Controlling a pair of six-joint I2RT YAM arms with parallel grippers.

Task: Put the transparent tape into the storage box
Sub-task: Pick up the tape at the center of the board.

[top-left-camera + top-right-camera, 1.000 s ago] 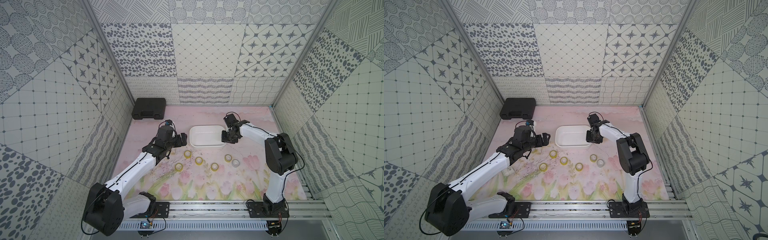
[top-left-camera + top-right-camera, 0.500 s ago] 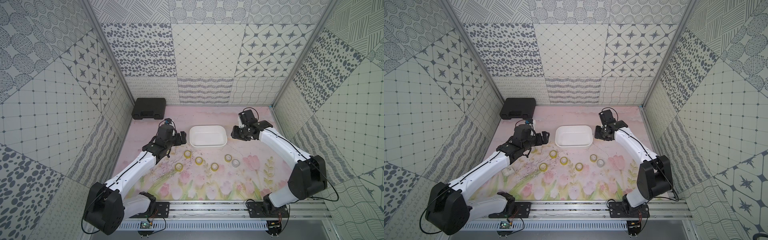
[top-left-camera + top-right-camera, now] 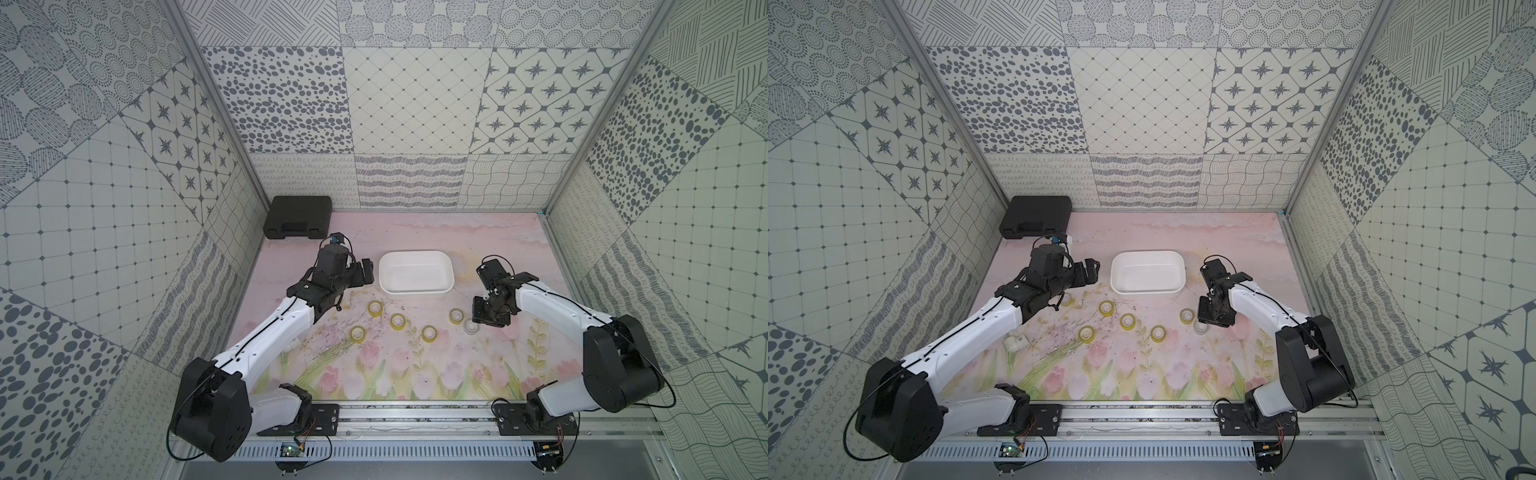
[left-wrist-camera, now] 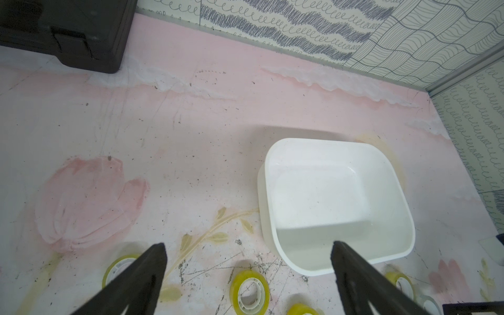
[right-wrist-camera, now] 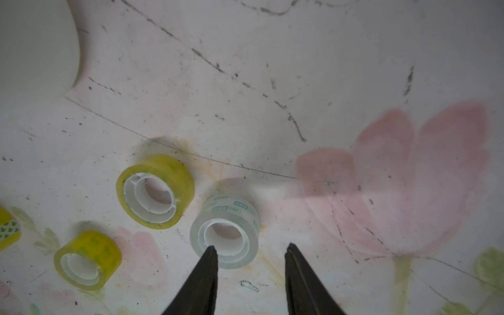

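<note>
The storage box (image 3: 415,272) is a white, empty tub on the pink mat, also in the left wrist view (image 4: 335,201). Several yellow transparent tape rings (image 3: 397,321) lie flat in a loose row in front of it. A colourless ring (image 3: 471,326) lies at the row's right end. My right gripper (image 5: 251,249) hangs just above the mat, open, nothing between its fingers. One fingertip (image 5: 211,252) overlaps the colourless ring (image 5: 225,236) and the other is beside it. My left gripper (image 4: 249,248) is wide open and empty, above the mat left of the box (image 3: 1148,272).
A black hard case (image 3: 298,217) sits in the back left corner. A small white object (image 3: 1016,341) lies by my left forearm. Patterned walls close in both sides and the back. A metal rail (image 3: 415,409) runs along the front edge.
My right arm has swung from the box's right end toward the front and now hangs over the colourless ring. My left arm has barely moved.
</note>
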